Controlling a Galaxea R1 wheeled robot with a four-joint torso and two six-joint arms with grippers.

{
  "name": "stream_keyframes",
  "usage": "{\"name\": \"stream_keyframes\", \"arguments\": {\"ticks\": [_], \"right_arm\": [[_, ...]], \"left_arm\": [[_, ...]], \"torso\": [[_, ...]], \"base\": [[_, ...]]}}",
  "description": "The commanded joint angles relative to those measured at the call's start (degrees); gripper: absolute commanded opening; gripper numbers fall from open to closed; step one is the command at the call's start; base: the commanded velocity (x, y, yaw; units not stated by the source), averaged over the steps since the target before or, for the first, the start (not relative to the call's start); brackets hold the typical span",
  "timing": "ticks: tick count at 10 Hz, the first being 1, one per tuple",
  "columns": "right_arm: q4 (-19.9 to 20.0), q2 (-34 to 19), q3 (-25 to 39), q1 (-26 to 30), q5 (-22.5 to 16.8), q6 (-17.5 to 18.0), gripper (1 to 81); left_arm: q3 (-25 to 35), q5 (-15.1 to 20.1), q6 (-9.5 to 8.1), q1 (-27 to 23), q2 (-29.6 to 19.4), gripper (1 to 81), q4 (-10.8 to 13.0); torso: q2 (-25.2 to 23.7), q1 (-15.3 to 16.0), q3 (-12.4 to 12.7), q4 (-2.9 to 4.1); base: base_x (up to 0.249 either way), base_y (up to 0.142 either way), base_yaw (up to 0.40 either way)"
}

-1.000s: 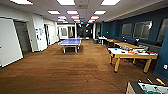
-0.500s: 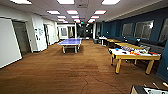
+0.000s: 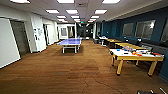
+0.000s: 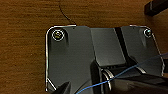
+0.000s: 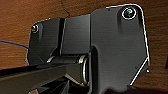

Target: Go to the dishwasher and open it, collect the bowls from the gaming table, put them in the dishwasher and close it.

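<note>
Gaming table [image 3: 136, 56] sits ahead-right, long side across the view, so nearer the right arm. Bowls probably among the clutter, unclear. Can't tell either gripper's state.

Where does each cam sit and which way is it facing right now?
Head: high on the robot, looking forward and down a long room at the gaming table and a blue ping-pong table.
Left wrist: on the left arm, facing down at the wood floor; dark wrist plate shows.
Right wrist: likewise, its plate showing.
All share that floor.
</note>
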Motion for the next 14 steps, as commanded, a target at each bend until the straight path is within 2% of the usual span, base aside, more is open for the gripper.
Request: {"name": "stream_keyframes", "arguments": {"ticks": [1,14], "right_arm": [[0.1,-0.08,0.25,3.36,-2.75,-0.12,81.1],[0.27,0.01,0.25,3.19,-2.75,-0.03,81.1]], "left_arm": [[-0.1,2.56,0.05,-3.56,-0.09,81.1,-0.08],[-0.1,2.56,0.14,-3.56,0.62,81.1,0.54]], "torso": [[-0.02,0.0,0.0,0.0],[0.0,0.02,0.0,0.0]], "base": [[0.181,0.0,0.0],[0.185,0.0,0.0]]}}
